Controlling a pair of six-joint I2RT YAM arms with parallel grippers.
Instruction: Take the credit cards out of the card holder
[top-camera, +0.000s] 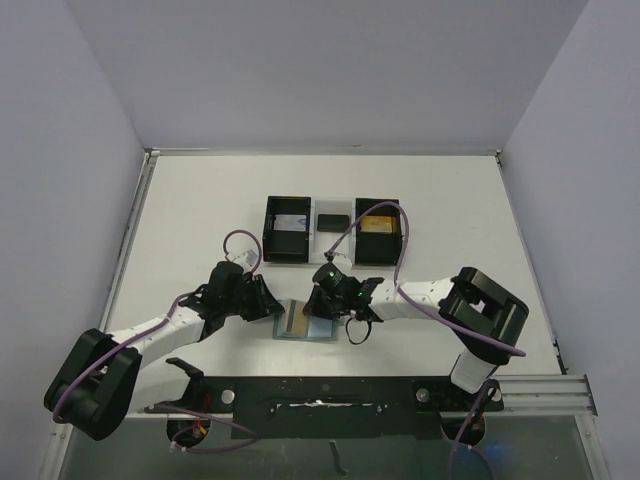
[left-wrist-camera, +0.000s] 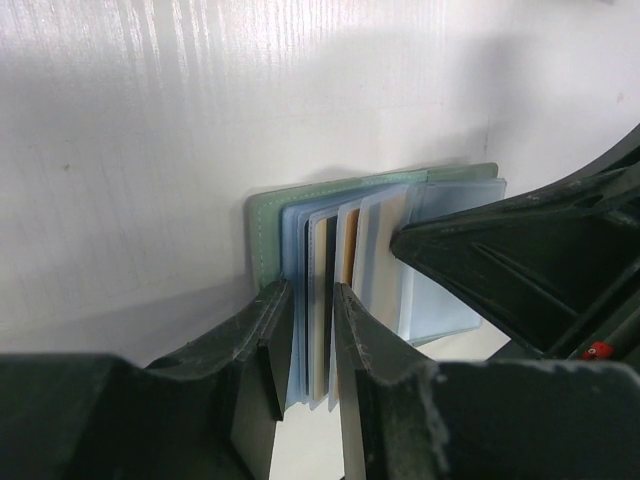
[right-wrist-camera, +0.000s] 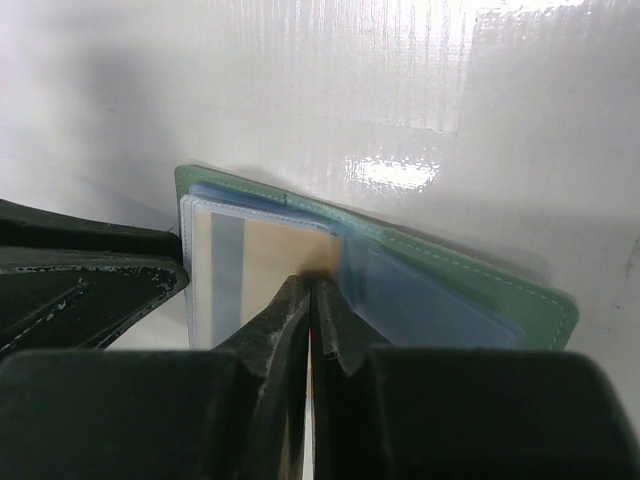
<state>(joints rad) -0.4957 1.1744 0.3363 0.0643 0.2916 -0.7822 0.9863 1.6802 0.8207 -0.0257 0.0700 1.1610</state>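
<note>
The card holder (top-camera: 308, 322) lies open on the table between both arms, green cover (right-wrist-camera: 480, 275) underneath and pale blue sleeves on top. My left gripper (top-camera: 272, 305) is shut on the stack of sleeves at the holder's left side (left-wrist-camera: 312, 290). A tan credit card (right-wrist-camera: 265, 265) with a grey stripe shows in a clear sleeve, and card edges (left-wrist-camera: 349, 250) fan out between the sleeves. My right gripper (top-camera: 322, 305) is shut, its tips (right-wrist-camera: 312, 280) against the tan card's edge by the fold. I cannot tell whether a card is pinched there.
A black-and-clear three-compartment tray (top-camera: 270, 235) stands behind the holder, with a bluish card at left, a dark item in the middle and a gold one at right. A dark rail (top-camera: 330, 392) runs along the near edge. Grey walls close in the table.
</note>
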